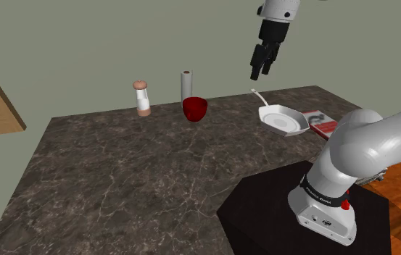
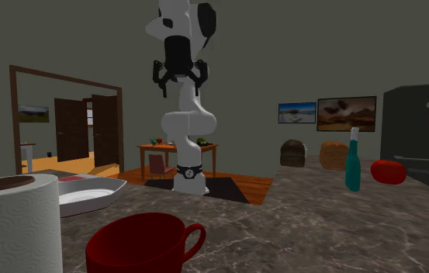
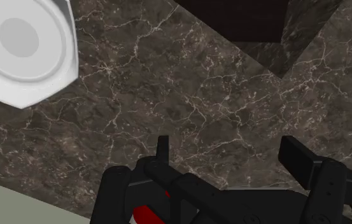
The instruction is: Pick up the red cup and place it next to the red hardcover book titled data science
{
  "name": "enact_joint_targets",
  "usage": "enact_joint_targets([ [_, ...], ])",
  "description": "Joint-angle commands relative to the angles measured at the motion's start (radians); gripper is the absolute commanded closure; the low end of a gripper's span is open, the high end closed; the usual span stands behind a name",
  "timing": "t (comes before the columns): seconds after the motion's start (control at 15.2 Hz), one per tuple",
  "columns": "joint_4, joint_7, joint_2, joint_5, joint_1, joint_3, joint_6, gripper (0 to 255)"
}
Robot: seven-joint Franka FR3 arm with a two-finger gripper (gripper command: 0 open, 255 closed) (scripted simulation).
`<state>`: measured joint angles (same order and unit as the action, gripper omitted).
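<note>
The red cup [image 1: 194, 109] stands upright near the back of the dark marble counter [image 1: 141, 181]; in the second exterior view this cup [image 2: 143, 242] is in the foreground with its handle to the right. The red hardcover book [image 1: 320, 122] lies flat at the counter's right end, beside a white pan [image 1: 283, 119]. My gripper [image 1: 259, 74] hangs high above the counter, up and to the right of the cup and over the pan's handle. It is open and holds nothing [image 2: 180, 89]. In the wrist view the fingers [image 3: 163, 149] stand wide apart over bare marble beside the pan [image 3: 25, 48].
A paper towel roll [image 1: 186, 85] stands just behind the cup and a pepper grinder [image 1: 143, 98] to its left. Across the counter are a teal bottle [image 2: 352, 163], a red object [image 2: 389, 171] and bread loaves [image 2: 333, 155]. The stand [image 1: 304, 217] sits at the front right.
</note>
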<state>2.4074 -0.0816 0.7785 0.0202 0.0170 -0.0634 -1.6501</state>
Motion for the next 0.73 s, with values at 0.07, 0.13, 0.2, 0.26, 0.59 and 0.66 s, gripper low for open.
enact_joint_targets([
  [0.07, -0.002, 0.002, -0.035, -0.001, -0.002, 0.005, -0.029, 0],
  [0.13, -0.006, 0.004, -0.07, -0.003, -0.005, 0.009, -0.058, 0],
  [0.2, -0.012, 0.007, -0.107, -0.005, -0.007, 0.013, -0.086, 0],
  [0.26, -0.018, 0.009, -0.144, -0.007, -0.009, 0.017, -0.113, 0],
  [0.59, -0.073, 0.023, -0.336, -0.021, -0.016, 0.038, -0.234, 0],
  [0.66, -0.087, 0.027, -0.375, -0.025, -0.017, 0.042, -0.255, 0],
])
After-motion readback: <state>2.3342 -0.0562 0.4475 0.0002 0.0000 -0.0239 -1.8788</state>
